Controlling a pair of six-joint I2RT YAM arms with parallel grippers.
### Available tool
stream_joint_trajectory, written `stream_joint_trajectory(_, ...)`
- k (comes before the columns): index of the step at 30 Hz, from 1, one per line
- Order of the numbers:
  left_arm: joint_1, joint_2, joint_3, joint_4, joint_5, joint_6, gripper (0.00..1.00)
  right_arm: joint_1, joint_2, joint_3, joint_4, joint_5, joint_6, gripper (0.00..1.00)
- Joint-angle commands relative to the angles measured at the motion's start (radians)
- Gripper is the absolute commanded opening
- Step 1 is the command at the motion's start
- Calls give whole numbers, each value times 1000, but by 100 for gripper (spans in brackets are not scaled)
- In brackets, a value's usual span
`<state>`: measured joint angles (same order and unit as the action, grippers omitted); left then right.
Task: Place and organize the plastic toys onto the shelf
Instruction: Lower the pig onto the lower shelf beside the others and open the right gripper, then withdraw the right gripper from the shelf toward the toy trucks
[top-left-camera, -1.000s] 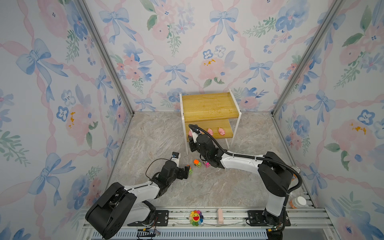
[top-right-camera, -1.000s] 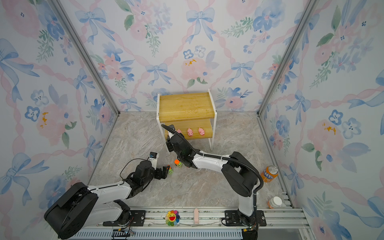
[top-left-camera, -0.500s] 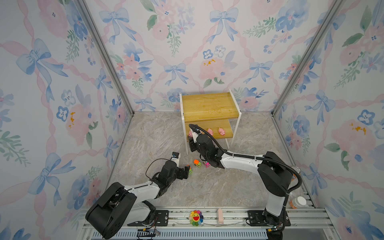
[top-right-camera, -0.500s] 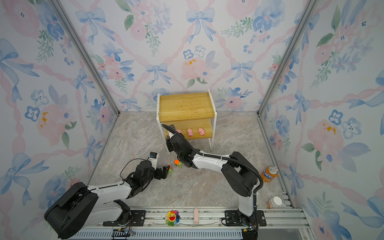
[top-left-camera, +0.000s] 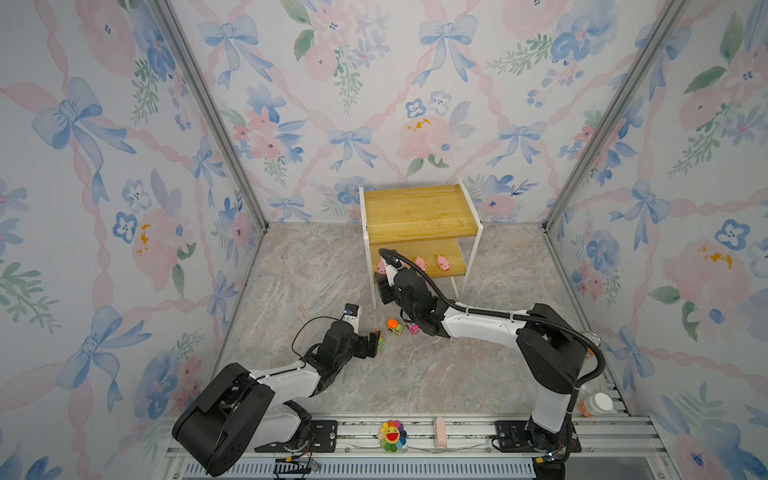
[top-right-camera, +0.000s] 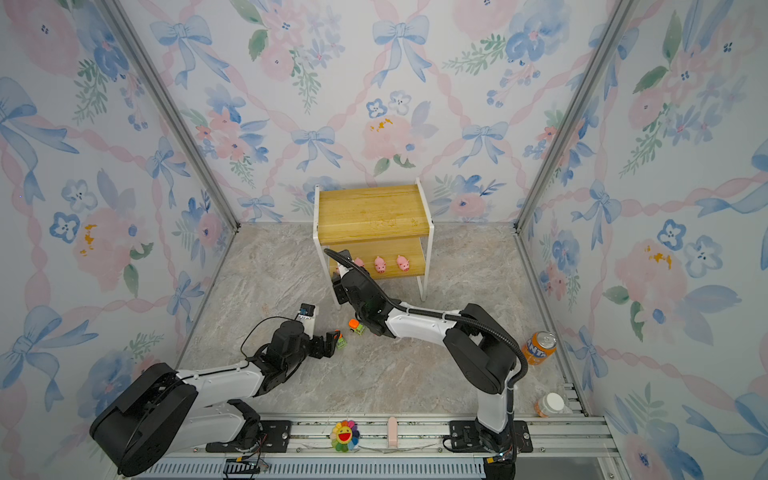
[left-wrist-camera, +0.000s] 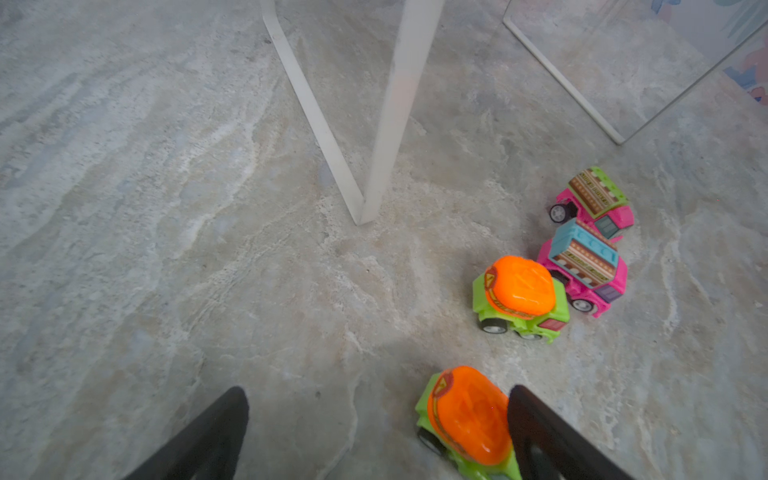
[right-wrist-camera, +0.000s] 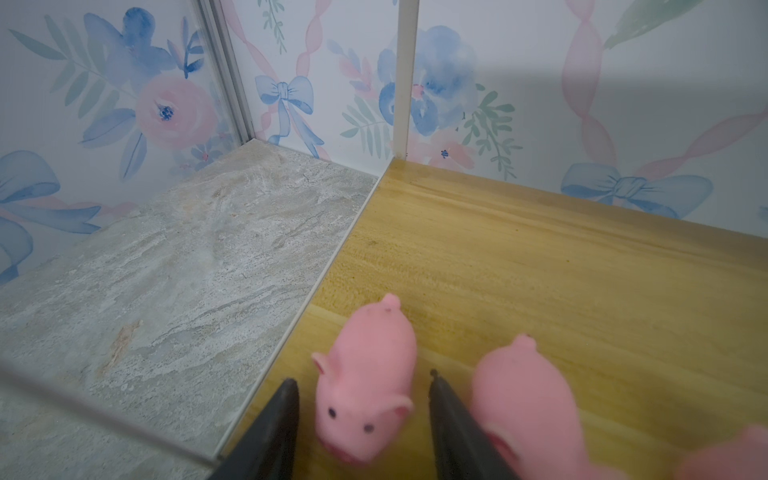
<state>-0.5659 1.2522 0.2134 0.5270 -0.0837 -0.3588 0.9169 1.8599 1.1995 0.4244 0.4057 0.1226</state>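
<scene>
Three pigs (top-right-camera: 380, 264) were lined up along the front of the lower board (top-right-camera: 411, 249) of the shelf (top-right-camera: 372, 212), just below the middle of a top view. A pink shape (top-left-camera: 381, 267) at the left end of the row, half hidden by the right arm, was probably a fourth. The right gripper (right-wrist-camera: 361, 376) was held low at the left front corner of that board. Its fingers (right-wrist-camera: 270, 432) were spread to either side of one pig (right-wrist-camera: 365, 390). This pig stood on the board close to its side edge, with the snout toward the wrist camera. A narrow gap was seen on each side, so nothing was pinched. A second pig (right-wrist-camera: 523, 399) stood just beyond one finger, and a third pig (right-wrist-camera: 727, 457) was cut off, blurred, at the frame's corner.

Four trucks were seen on the tabletop (top-left-camera: 316, 266), below the shelf in both top views. The left gripper (left-wrist-camera: 376, 390) was positioned over one green truck (left-wrist-camera: 465, 419) with its fingers (left-wrist-camera: 208, 436) wide apart. The truck's orange top was touched by one finger, and the other finger stood well clear. A second green truck (left-wrist-camera: 519, 297) stood near, touched by one of two pink trucks (left-wrist-camera: 584, 270), with the other pink one just behind. A toy flower (top-right-camera: 345, 435) and a pink block (top-right-camera: 392, 430) were seen on the rail at the bottom edge.
</scene>
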Motion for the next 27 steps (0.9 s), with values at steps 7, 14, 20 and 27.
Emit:
stream_joint_trajectory(7,9,14,17,-2,15,24,98,5,-63,-97,-39,6,-2,54)
stream_joint_trajectory(14,9,14,20,-4,15,24,98,24,-121,-151,-78,-18,-38,55)
stream_joint_trajectory(20,9,15,18,-4,19,24,98,39,-234,-234,-180,-199,-88,57)
stream_joint_trajectory(27,9,8,16,-4,27,25,98,26,-463,-370,-454,-299,-47,61)
